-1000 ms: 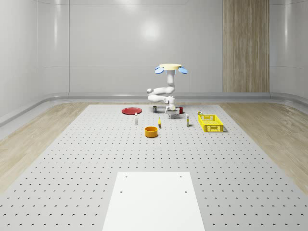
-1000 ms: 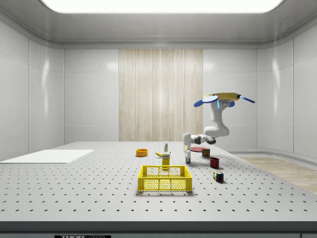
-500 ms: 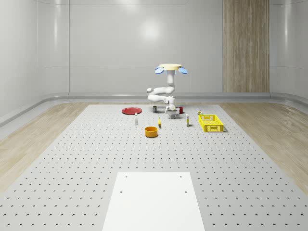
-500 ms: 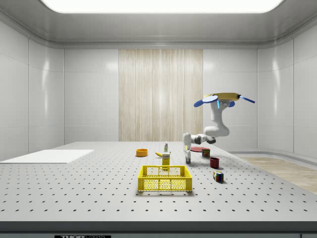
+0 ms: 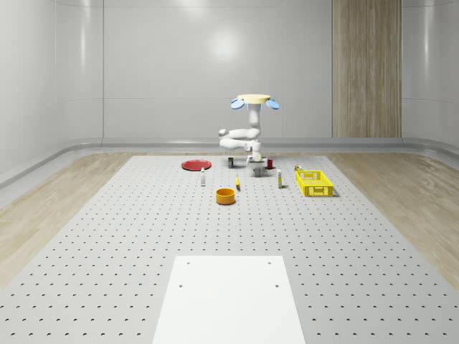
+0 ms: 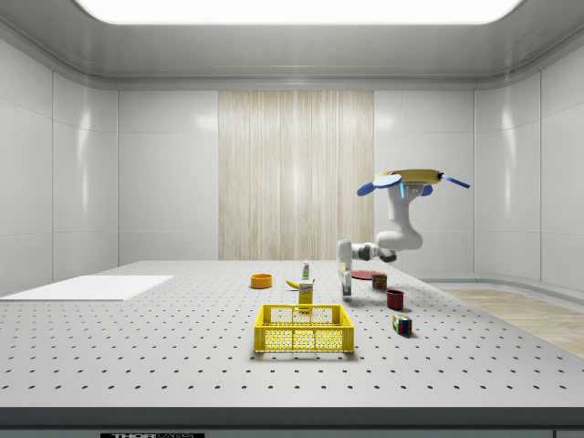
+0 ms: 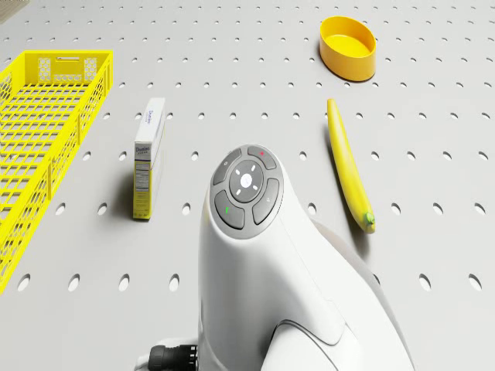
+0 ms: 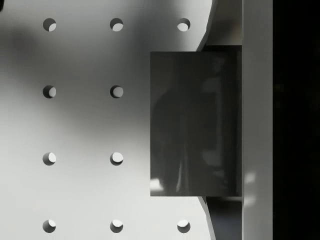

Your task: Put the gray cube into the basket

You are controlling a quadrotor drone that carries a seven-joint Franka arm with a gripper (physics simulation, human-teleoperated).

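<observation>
One small gray cube with a glossy dark face point(image 8: 195, 122) is what the task needs, and in the wrist view it sits right under the hand, close above or on the perforated gray table point(image 5: 143, 236); I cannot tell which. Whether the hand point(image 5: 256, 167) is clamped on it or apart cannot be told from these pictures. The quadrotor drone with blue rotors point(image 5: 254, 100) hovers over the far part of the table, its white arm folded down so the hand hangs low beside a small upright white and yellow carton point(image 7: 148, 158). The yellow mesh plastic basket point(image 5: 315, 188) stands well apart from the cube, toward the whole-scene view's right and beyond the carton. To do this step well, I judge the grip should be confirmed firm before any travel, since a smooth-faced cube may slip. Lift straight up until the cube clears the carton's top and the basket's wall, then carry it across with the drone held level. The long yellow banana point(image 7: 346, 166) and the round yellow bowl point(image 7: 348, 46) lie on the other side, so they should not interfere. Release only once the cube is low over the basket's floor, so it does not bounce out
</observation>
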